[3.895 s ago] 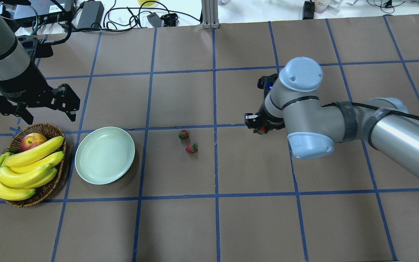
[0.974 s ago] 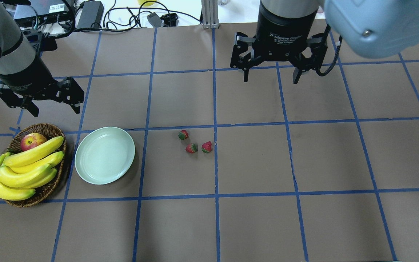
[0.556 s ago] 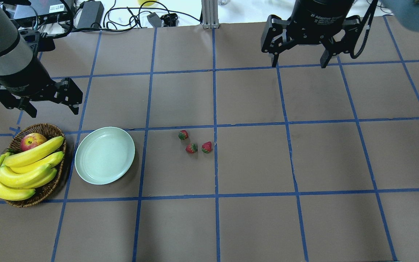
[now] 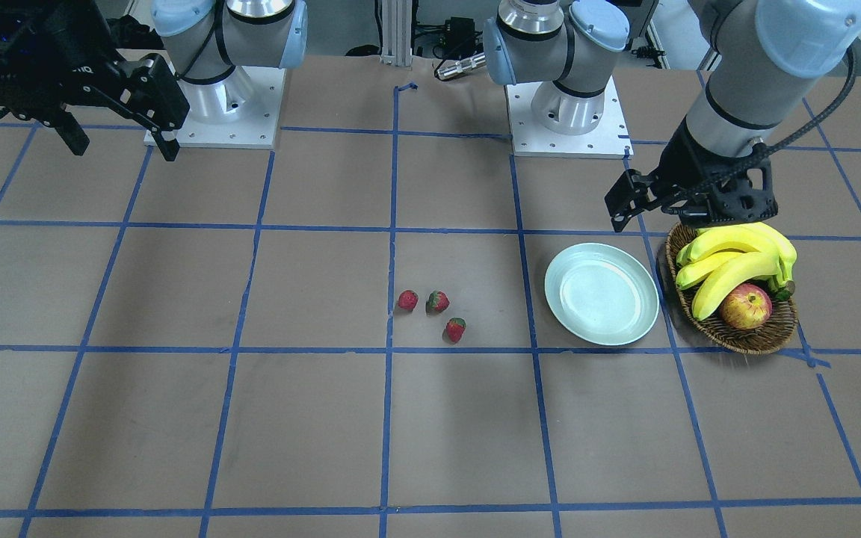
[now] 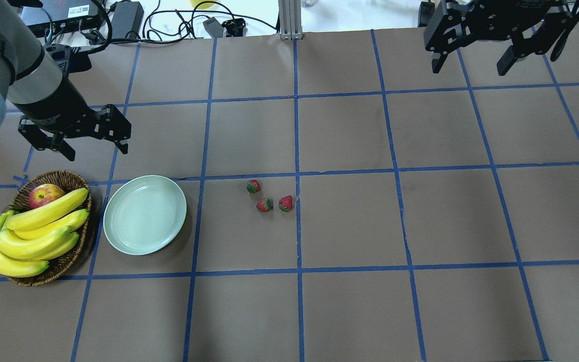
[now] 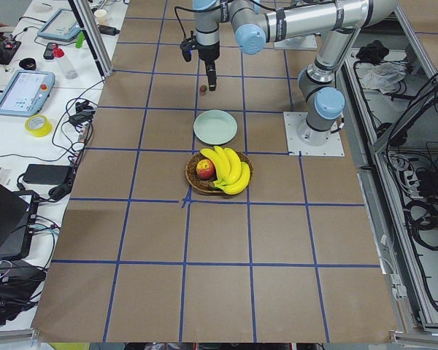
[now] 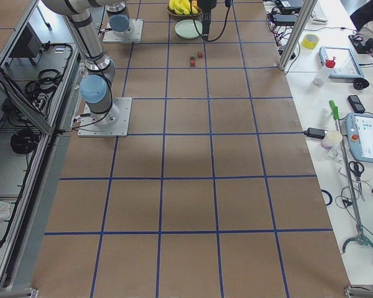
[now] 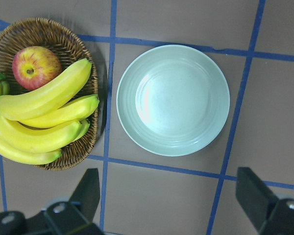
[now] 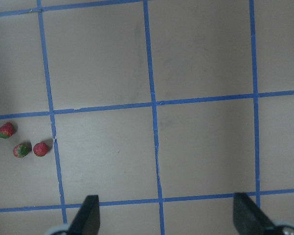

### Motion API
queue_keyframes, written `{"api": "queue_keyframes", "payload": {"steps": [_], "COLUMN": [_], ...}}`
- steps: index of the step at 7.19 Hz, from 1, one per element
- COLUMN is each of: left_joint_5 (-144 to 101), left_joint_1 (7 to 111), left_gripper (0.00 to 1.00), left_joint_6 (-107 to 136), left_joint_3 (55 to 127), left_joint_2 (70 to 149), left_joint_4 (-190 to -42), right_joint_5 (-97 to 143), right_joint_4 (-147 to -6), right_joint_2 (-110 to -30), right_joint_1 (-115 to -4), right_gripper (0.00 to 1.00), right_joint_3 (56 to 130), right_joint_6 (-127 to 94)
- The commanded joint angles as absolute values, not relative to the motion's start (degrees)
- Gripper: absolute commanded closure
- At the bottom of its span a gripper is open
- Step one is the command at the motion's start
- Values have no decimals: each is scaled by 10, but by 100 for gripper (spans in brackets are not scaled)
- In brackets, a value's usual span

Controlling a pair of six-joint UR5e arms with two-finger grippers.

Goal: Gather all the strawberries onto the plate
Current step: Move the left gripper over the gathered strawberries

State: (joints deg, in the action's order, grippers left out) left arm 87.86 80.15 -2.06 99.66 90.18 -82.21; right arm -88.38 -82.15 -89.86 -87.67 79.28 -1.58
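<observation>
Three small red strawberries (image 5: pixel 253 186) (image 5: pixel 264 204) (image 5: pixel 285 203) lie close together on the brown table, right of the plate; they also show in the front view (image 4: pixel 436 302) and the right wrist view (image 9: pixel 20 150). The pale green plate (image 5: pixel 145 214) is empty, also in the left wrist view (image 8: pixel 172 100). My left gripper (image 5: pixel 95 150) is open and empty, raised beyond the basket and plate. My right gripper (image 5: pixel 468 66) is open and empty, high at the far right, away from the strawberries.
A wicker basket (image 5: pixel 71 260) with bananas (image 5: pixel 33 234) and an apple (image 5: pixel 44 194) stands left of the plate. Cables and boxes (image 5: pixel 124 19) lie past the table's far edge. Blue tape lines grid the table.
My right gripper let a third strawberry down beside the other two, then rose and moved to the far right. My left gripper shifted right, toward the plate.
</observation>
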Motion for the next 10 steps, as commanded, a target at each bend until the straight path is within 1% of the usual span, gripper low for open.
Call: {"api": "queue_keyframes", "payload": {"steps": [1,2,3,5,7,8,10], "left_joint_5": [817,817,817,821,822,819,821], "left_joint_1": [845,873,900,932,954,964,976], "left_gripper": [0,0,0,0,0,0,0], "left_joint_6": [6,47,49,50,50,51,50], "left_joint_3": [1005,1019,1036,1042,1042,1042,1061], "left_joint_2": [956,986,1012,1067,1112,1131,1151], "left_joint_4": [-726,-664,-610,-559,-533,-508,-507], "right_joint_5": [-879,-880,-879,-882,-886,-891,-891], "right_joint_4": [-891,-976,-996,-998,-998,-997,-997], "right_joint_2": [-920,-924,-932,-926,-925,-926,-926], "right_joint_1": [-875,-874,-879,-913,-918,-916,-914], "right_gripper": [0,0,0,0,0,0,0], "right_joint_3": [856,895,909,910,911,911,909], "right_joint_6": [4,5,-3,-52,-60,-50,-49]}}
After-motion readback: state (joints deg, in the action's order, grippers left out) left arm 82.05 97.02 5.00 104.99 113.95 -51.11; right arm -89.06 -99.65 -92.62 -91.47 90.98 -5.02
